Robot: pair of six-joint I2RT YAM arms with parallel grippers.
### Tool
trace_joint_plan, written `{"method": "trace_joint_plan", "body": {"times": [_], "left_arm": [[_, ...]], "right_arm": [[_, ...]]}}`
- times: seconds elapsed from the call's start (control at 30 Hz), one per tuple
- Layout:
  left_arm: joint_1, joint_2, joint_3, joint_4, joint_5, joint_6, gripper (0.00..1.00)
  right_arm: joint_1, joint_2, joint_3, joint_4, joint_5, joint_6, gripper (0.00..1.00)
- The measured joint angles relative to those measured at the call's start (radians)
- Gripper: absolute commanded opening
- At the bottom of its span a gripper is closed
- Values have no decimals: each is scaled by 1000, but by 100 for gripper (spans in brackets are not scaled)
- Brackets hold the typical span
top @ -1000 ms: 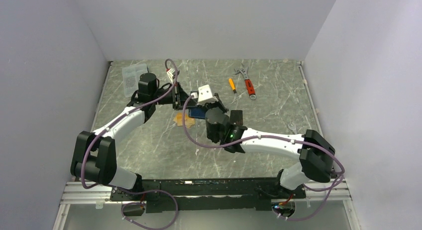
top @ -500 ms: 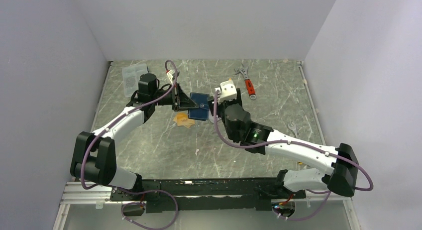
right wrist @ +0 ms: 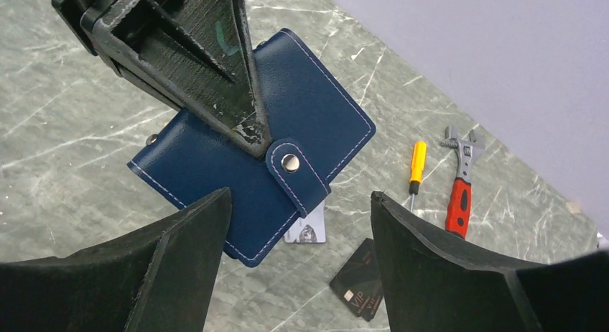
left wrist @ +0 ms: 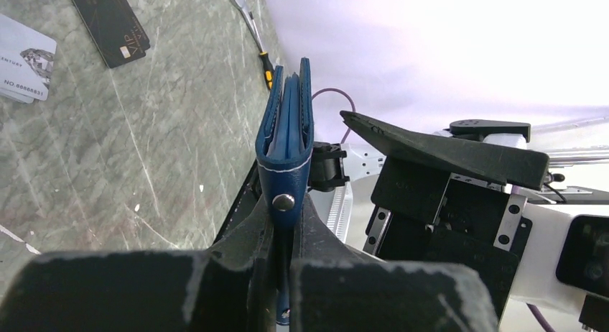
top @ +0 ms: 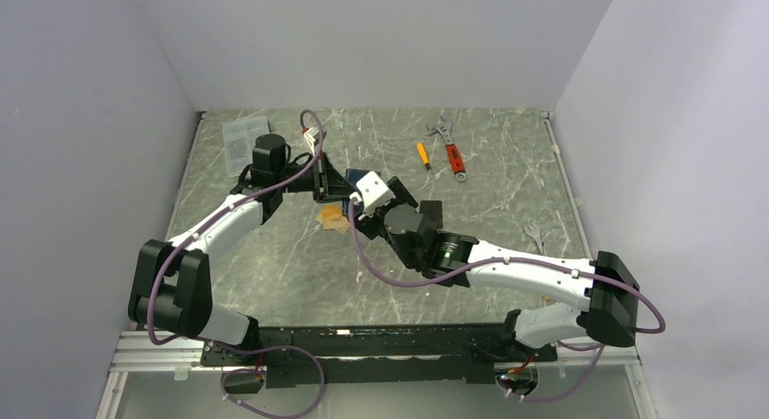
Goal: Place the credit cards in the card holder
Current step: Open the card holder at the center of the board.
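The card holder [right wrist: 215,167], a navy wallet with its snap tab fastened, hangs above the table. My left gripper [left wrist: 287,224] is shut on it, and its black fingers [right wrist: 194,66] cross the wallet's face in the right wrist view. From the left wrist it shows edge-on [left wrist: 287,138]. My right gripper [right wrist: 300,197] is open just in front of the wallet, holding nothing. On the table below lie credit cards: a silvery one [right wrist: 309,230], black ones [right wrist: 359,278] and orange ones [top: 332,219]. The black [left wrist: 111,23] and silvery [left wrist: 21,59] cards also show in the left wrist view.
A yellow-handled screwdriver [top: 423,154] and a red-handled adjustable wrench [top: 451,151] lie at the back of the table. A clear packet [top: 245,138] sits at the back left. A small spanner [top: 533,230] lies at the right.
My right gripper has gone from shut to open. Its arm swung out to the right, then came back left beside the wallet. The left gripper has kept hold of the wallet.
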Motion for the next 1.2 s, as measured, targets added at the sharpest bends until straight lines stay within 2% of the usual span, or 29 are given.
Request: {"method": "trace_joint_plan", "body": {"times": [0.13,0.33,0.5,0.63,0.97,1.2], "left_arm": [[2,0,0,-14,-11,6,0],[4,0,0,-14,-32,6,0],[6,0,0,-12,-52,5,0],[7,0,0,-1,-65,2,0],[12,0,0,47,-98,-4,0],[6,-1,0,37,-60,-6,0]], "right_arm": [[5,24,13,0,6,-34,66],[14,90,39,30,51,-103,32],[18,148,48,82,111,-165,20],[24,174,50,124,137,-198,0],[33,253,42,365,277,-298,0],[-19,229,42,338,306,-166,0]]}}
